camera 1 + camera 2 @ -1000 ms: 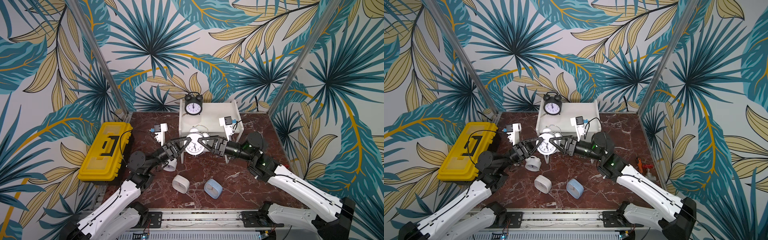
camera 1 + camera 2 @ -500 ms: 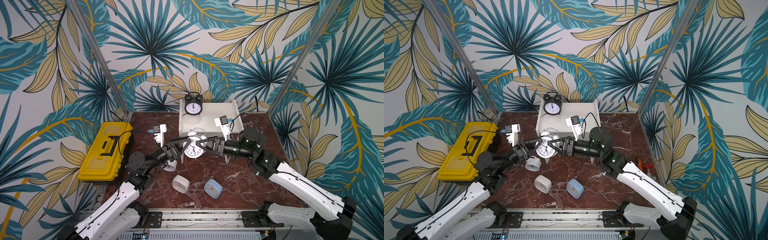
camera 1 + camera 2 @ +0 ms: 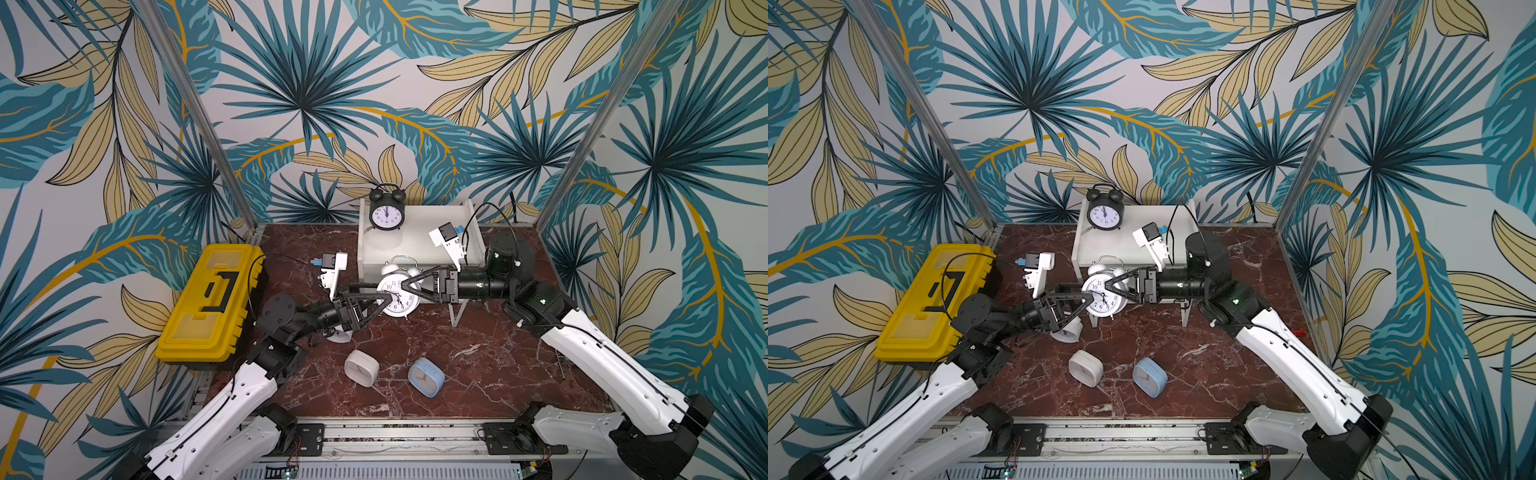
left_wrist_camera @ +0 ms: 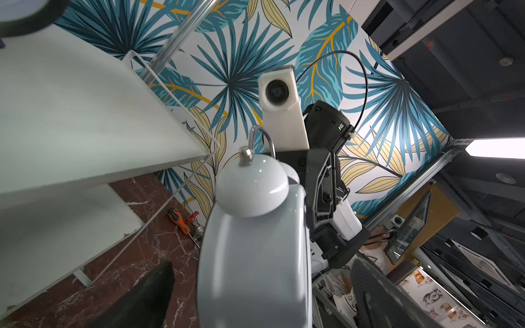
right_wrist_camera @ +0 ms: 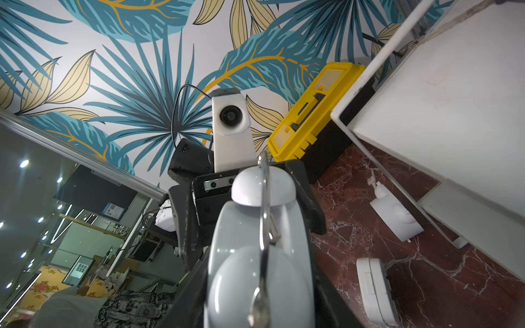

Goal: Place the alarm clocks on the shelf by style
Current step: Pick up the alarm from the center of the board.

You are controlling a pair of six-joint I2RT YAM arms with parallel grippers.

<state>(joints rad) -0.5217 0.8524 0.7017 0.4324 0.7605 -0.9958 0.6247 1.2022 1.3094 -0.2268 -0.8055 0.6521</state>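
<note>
A white twin-bell alarm clock point(image 3: 397, 296) point(image 3: 1102, 298) hangs in front of the shelf point(image 3: 424, 237) point(image 3: 1136, 239). My right gripper point(image 3: 409, 281) point(image 5: 258, 298) is shut on it. My left gripper point(image 3: 382, 291) point(image 4: 261, 298) is open around the same clock point(image 4: 252, 255), with gaps on both sides. A black twin-bell clock point(image 3: 386, 212) point(image 3: 1105, 212) stands on the shelf's top board. A second white twin-bell clock point(image 3: 340, 335) point(image 5: 397, 221) lies on the table below the left gripper. A white square clock point(image 3: 361, 368) and a light blue one point(image 3: 426, 377) lie nearer the front.
A yellow toolbox point(image 3: 212, 299) point(image 5: 312, 113) sits at the table's left edge beside the left arm. An orange-handled screwdriver point(image 4: 177, 218) lies on the table past the shelf's legs. Metal frame posts stand at the back corners.
My left gripper has opened and let go of the white twin-bell clock. The right gripper still holds it, and has barely moved.
</note>
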